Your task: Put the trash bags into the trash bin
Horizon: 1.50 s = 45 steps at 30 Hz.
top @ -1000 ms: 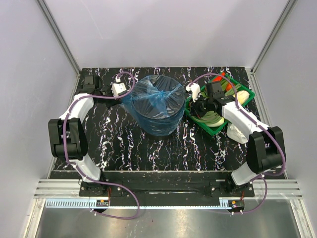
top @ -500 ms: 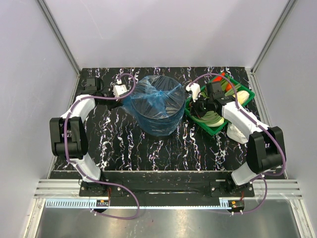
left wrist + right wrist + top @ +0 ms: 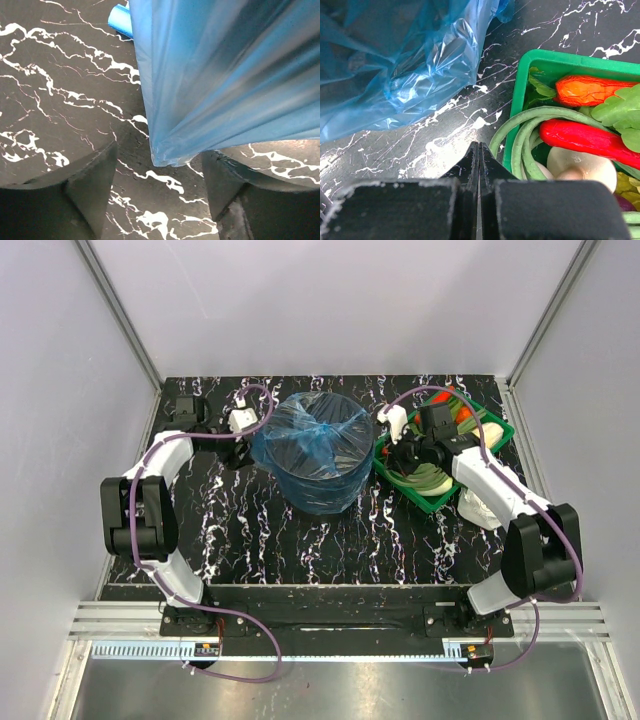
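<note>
**Blue Film Over the Bin, One Claw Spread, One Pressed Together**

Nearest, in front of the trash bin (image 3: pixel 318 485): bare black tabletop (image 3: pixel 250 540) veined in white. Off to the near right of the trash bin: a white lump (image 3: pixel 480 508), largely covered by the right arm, shape hard to make out.

At centre: the trash bin itself, upright, capped and wrapped by a trash bag (image 3: pixel 310 430). Wrinkled translucent blue film stretched across the mouth and hanging down the wall, rim only dimly seen through it. Impossible to tell whether one bag or several.

Close against the left side of the trash bin: left claw (image 3: pixel 159 170), spread, with a loose corner of film hanging between the fingers (image 3: pixel 95 175). No visible contact with either one. Rest of the film cut off by the edges of the wrist view.

Just right of the trash bin: right claw (image 3: pixel 479 150), pressed together, pinching nothing, above the tabletop between the film and a green tray (image 3: pixel 540 59). In the tray: a red pepper (image 3: pixel 585 140), a carrot (image 3: pixel 585 89), long green beans (image 3: pixel 520 130); far end out of frame.

Farthest, at the foot of the trash bin beyond the left claw: a small blue roll (image 3: pixel 119 20), half hidden behind the film, nature unclear.
</note>
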Motion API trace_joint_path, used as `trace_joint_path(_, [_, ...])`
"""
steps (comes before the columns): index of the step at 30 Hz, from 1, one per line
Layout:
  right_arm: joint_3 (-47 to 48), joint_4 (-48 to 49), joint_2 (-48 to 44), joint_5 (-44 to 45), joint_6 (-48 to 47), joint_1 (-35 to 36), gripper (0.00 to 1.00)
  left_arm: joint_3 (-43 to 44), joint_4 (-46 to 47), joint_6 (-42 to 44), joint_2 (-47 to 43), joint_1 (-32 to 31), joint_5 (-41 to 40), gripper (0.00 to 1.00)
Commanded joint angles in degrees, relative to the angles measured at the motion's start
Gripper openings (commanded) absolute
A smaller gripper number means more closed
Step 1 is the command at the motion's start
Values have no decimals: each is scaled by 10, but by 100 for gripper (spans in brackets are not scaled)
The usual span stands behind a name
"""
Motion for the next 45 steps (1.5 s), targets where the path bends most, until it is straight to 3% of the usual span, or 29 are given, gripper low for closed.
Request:
trace_joint_path(1, [19, -11, -32, 9, -14, 4, 0, 20, 12, -25, -43, 2, 1, 80])
trace_joint_path(4, [25, -19, -34, 9, -18, 4, 0, 26, -4, -27, -69, 8, 2, 99])
trace_joint_path(9, [40, -29, -40, 13, -17, 4, 0, 74, -68, -41, -119, 39, 37, 99])
trace_joint_path(13, [54, -34, -50, 29, -11, 4, 0, 141, -106, -137, -169, 40, 36, 99])
trace_joint_path(16, [61, -39, -53, 39, -8, 4, 11, 200, -151, -167, -192, -15, 3, 99])
trace_joint_path(21, [73, -40, -52, 48, 13, 4, 29, 262, -147, -239, -196, -186, -122, 99])
trace_joint_path(27, [75, -48, -63, 58, 15, 4, 31, 367, -207, -237, -103, -299, -220, 94])
trace_joint_path(39, [39, -42, -82, 72, 14, 4, 29, 382, -262, -199, 12, -371, -283, 82])
trace_joint_path(45, [35, -36, -81, 77, 12, 4, 29, 333, -255, -192, 26, -381, -301, 80])
